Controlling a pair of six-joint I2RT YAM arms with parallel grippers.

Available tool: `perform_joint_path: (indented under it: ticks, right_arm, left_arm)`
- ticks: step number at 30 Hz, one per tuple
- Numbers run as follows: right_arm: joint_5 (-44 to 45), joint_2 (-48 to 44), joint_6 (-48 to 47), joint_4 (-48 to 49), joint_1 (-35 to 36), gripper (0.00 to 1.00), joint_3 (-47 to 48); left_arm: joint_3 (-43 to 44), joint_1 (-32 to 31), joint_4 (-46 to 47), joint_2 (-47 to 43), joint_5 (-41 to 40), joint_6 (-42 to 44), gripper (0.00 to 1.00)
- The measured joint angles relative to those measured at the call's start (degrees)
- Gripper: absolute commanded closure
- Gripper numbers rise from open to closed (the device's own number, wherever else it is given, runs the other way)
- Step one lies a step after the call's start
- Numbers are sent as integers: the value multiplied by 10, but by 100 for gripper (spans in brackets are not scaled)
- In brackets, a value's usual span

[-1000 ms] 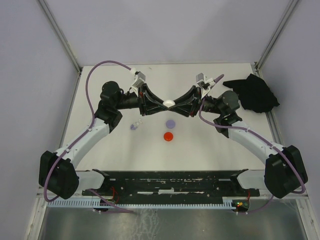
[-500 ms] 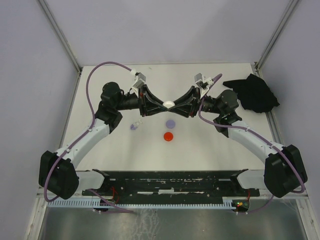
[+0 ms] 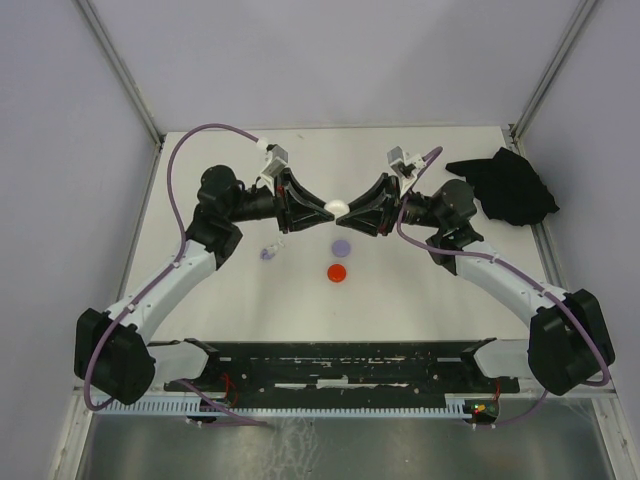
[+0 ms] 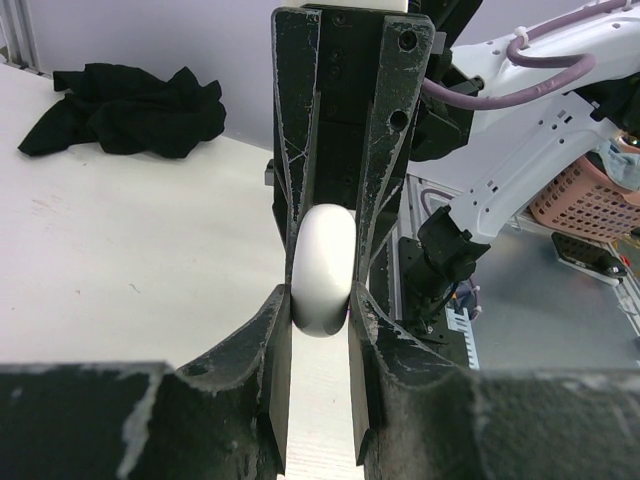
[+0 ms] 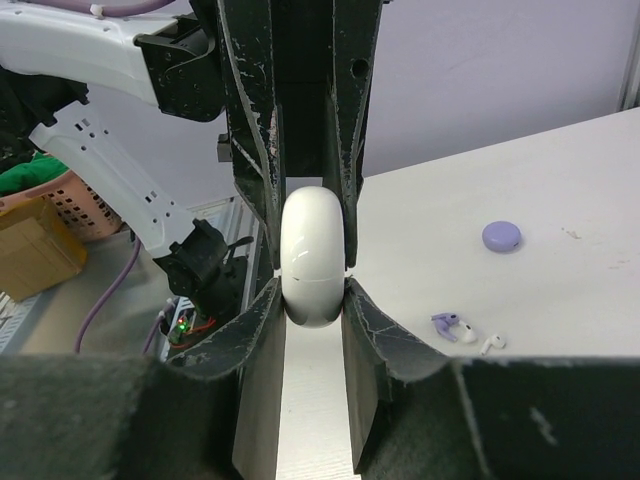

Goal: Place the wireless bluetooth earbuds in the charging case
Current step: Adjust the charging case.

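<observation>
On my feed the white desk (image 3: 420, 290) took up the middle of the frame. The left arm (image 3: 170, 280) and right arm (image 3: 500, 275) reached in from its near edge and met above the middle, somewhat toward the far edge. A crumpled black cloth (image 3: 505, 188) lay at the far right corner.

The left gripper (image 3: 324, 208) and right gripper (image 3: 351, 213) pointed tip to tip. Both wrist views showed each one narrowed down onto the same white rounded charging case (image 3: 336, 206). Its fingers pressed the case's flat sides from opposite ends, and the case was held up off the desk and seen edge-on.

Toward the near edge from the grip, a lilac disc (image 3: 342, 246) lay flat near the desk's centre. A red disc (image 3: 338, 272) lay just nearer to me than that, apart from it.

The earbuds (image 3: 268, 252), one lilac and one whitish, lay loose on the desk. They were close together, left of the discs, with neither gripper touching them.
</observation>
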Motion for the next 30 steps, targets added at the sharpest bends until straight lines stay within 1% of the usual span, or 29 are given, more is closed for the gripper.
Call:
perform_joint_path:
  ticks: [8, 14, 17, 19, 20, 24, 27, 28, 30]
  right_arm:
    - [-2, 11, 33, 36, 0, 68, 0]
    - [-3, 18, 52, 60, -3, 69, 0]
    - [-3, 21, 59, 74, -3, 71, 0]
    - [-3, 24, 65, 85, -4, 76, 0]
    - [-3, 26, 69, 90, -4, 78, 0]
    - [-4, 35, 83, 111, -5, 89, 0]
    - [-3, 37, 85, 115, -5, 94, 0]
    - [-4, 37, 84, 115, -5, 95, 0]
    - [-4, 37, 80, 111, -2, 96, 0]
  left_arm:
    - [0, -5, -1, -4, -12, 1, 85]
    - [0, -12, -7, -11, -27, 21, 84]
    - [0, -16, -7, -14, -34, 27, 84]
    - [0, -17, -7, -16, -39, 29, 83]
    - [0, -17, -7, -16, -40, 30, 80]
    - [0, -17, -7, -17, -46, 30, 62]
    - [0, -21, -16, -21, -54, 35, 42]
    - [0, -23, -21, -22, -55, 38, 37]
    - [0, -26, -34, -24, -55, 45, 33]
